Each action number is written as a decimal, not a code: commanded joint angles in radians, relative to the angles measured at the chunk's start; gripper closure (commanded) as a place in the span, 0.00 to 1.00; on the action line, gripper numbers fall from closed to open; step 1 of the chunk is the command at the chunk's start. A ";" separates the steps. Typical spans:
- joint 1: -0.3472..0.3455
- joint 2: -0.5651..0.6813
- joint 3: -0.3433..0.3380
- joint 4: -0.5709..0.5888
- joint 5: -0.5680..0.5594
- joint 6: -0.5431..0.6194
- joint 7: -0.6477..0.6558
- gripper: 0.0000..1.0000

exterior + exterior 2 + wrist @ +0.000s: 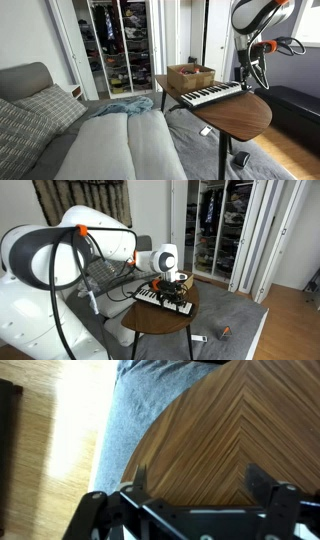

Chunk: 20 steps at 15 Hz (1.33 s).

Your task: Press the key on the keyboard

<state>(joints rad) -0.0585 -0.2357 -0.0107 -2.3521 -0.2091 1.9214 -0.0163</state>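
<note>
Pincer [198, 472] spread wide, empty, over bare desk [240, 115] wood. In an exterior view the piano keyboard [212, 95] lies at its 8 o'clock, long axis 8-to-2.

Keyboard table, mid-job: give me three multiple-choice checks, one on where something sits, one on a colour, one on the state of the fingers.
1. Where is the cardboard box?
A) on the table, beside the keyboard
B) on the floor
C) on the bed

2. What colour is the table?
A) white
B) brown wood grain
C) black

3. How are the fingers?
A) shut on a key
B) holding the box
C) open, holding nothing

Answers:
1 A: an exterior view shows the box and keyboard side by side on the table.
2 B: the wrist view shows brown grain close up.
3 C: the wrist view shows them wide apart with only bare wood between them.
</note>
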 commanded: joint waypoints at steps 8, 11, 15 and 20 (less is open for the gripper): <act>0.056 -0.005 0.029 0.017 0.024 0.023 -0.011 0.00; 0.115 -0.002 0.073 0.037 0.057 0.062 0.006 0.00; 0.174 0.016 0.127 0.074 0.071 0.129 0.009 0.00; 0.172 0.001 0.132 0.056 0.055 0.120 0.007 0.00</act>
<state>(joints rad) 0.1155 -0.2349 0.1190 -2.2975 -0.1544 2.0440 -0.0087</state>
